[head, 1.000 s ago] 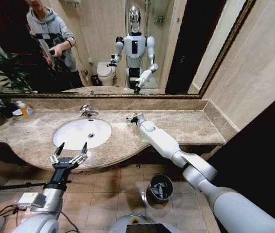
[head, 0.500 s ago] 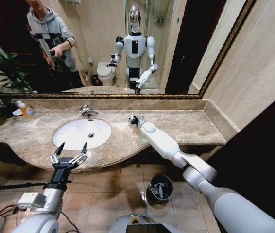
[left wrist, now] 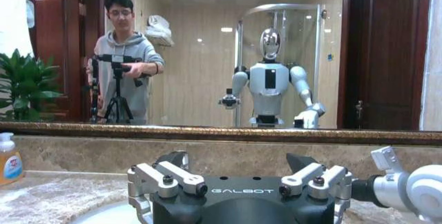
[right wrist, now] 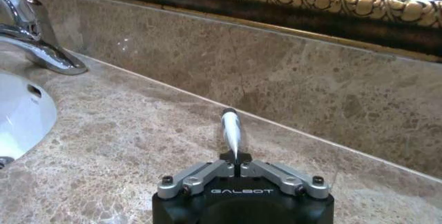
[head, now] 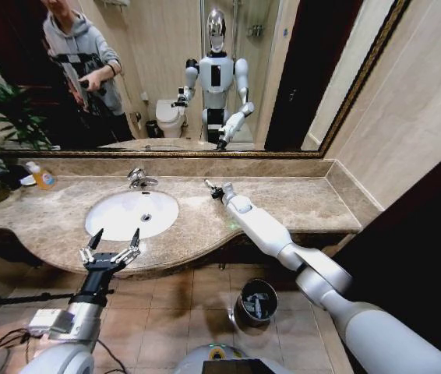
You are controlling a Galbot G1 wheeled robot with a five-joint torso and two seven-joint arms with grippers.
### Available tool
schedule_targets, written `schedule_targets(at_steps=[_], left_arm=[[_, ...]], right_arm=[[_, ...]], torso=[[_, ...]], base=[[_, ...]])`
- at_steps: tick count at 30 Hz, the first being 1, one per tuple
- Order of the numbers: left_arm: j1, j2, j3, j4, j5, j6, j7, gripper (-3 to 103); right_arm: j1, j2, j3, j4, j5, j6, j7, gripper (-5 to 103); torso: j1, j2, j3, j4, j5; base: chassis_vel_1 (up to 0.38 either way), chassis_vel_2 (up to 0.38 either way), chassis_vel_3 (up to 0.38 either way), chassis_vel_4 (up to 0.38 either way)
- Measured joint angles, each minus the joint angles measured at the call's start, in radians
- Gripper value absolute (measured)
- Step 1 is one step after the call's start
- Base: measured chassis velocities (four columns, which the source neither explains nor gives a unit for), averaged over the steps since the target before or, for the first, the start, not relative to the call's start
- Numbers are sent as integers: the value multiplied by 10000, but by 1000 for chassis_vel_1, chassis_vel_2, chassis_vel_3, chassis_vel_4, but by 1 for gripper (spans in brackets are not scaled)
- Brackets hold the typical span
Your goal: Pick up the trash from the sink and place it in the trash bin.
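Head view, near to far. The trash bin (head: 256, 301) stands on the floor below the bench (head: 298, 204), toiletry items inside it. The left tool (head: 113, 247) hovers at the bench's front edge, fingers spread wide, holding nothing. Beyond it lies the sink (head: 131, 213) (basin bare). The right tool (head: 211, 186) hangs over the bench right of the faucet (head: 138, 178), fingers pressed together, a thin silver object between them.

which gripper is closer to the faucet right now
The right. The right gripper is over the counter just beside the faucet, shut. The left gripper hangs open at the counter's front edge, across the sink from it.
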Motion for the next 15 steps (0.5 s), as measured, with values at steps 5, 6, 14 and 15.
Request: schedule_targets(at_steps=[5, 6, 14, 15], left_arm=[[0, 0, 0, 0, 0, 0, 0, 100], [0, 0, 0, 0, 0, 0, 0, 100], [0, 1, 0, 0, 0, 0, 2, 100], [0, 1, 0, 0, 0, 0, 2, 100]], right_arm=[[-239, -562, 144, 909, 74, -221, -99, 0], [-239, -562, 144, 909, 74, -221, -99, 0], [-1607, -2310, 1058, 3815, 181, -462, -92, 0], [-1607, -2310, 1058, 3815, 181, -462, -92, 0]], torso=[[0, 0, 0, 1, 1], [0, 0, 0, 1, 1], [0, 0, -1, -1, 3], [0, 0, -1, -1, 3]], base=[[0, 0, 0, 0], [0, 0, 0, 0], [0, 0, 0, 0], [0, 0, 0, 0]])
